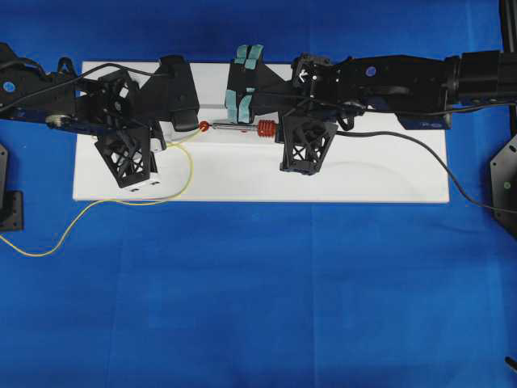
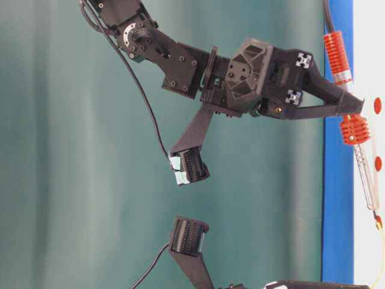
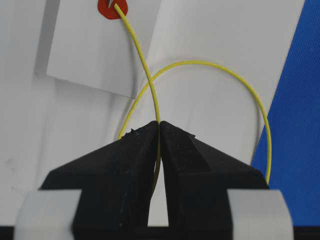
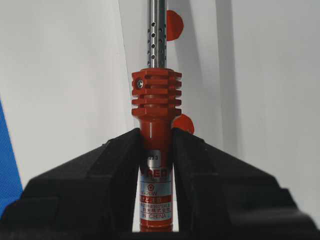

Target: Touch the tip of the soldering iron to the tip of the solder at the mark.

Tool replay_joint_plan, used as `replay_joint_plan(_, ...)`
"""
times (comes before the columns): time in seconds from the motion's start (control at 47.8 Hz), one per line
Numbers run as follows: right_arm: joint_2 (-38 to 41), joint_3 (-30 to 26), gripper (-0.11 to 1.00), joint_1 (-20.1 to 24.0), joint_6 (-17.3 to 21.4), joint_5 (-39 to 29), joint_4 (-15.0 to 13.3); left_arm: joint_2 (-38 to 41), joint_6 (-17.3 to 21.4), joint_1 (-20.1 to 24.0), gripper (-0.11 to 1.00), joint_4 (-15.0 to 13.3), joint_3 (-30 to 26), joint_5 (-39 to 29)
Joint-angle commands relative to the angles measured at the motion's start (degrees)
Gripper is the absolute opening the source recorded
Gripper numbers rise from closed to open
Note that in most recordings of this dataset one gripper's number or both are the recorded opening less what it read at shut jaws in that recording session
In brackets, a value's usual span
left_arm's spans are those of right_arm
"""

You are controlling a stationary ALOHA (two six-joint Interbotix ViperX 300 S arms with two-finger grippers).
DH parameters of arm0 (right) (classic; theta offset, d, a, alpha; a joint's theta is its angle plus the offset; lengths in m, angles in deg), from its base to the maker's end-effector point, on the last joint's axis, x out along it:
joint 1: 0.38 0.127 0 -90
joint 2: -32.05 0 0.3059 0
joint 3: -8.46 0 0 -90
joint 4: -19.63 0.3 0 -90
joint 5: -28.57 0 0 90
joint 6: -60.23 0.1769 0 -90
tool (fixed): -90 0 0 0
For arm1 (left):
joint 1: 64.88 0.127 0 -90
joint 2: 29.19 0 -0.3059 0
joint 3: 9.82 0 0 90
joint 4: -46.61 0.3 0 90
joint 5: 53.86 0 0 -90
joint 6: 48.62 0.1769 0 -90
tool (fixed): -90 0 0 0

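My left gripper (image 3: 159, 124) is shut on the solder (image 3: 145, 70), a thin yellow wire. The solder's tip lies on a red mark (image 3: 106, 10) on the white board (image 1: 363, 174). My right gripper (image 4: 156, 132) is shut on the red-orange handle of the soldering iron (image 4: 156, 100). Its silver shaft (image 1: 234, 128) points left along the board toward the left gripper (image 1: 192, 127). In the table-level view the iron's dark tip (image 2: 377, 219) meets the solder (image 2: 380, 226). In the left wrist view a small grey point shows at the mark, beside the solder's end.
The iron's black cord (image 1: 420, 149) trails right off the board onto the blue cloth (image 1: 258, 307). Loose solder (image 1: 73, 222) loops over the board's front edge to the left. Two more red marks (image 4: 174, 25) (image 4: 185, 122) sit by the iron. Teal-padded arm parts (image 1: 246, 81) hang over the board's back edge.
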Motion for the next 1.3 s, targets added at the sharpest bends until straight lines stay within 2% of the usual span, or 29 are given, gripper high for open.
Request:
replay_joint_plan(0.0,-0.70,-1.41,0.06,-0.09,0.09,0.18,-0.18,-0.53,-0.09,-0.09,0.02,0.18,-1.05,0.26)
replay_joint_plan(1.276,-0.70,-1.32,0.06,-0.09,0.00,0.18,-0.18,-2.02,0.44,-0.09,0.02,0.18,-0.88,-0.26)
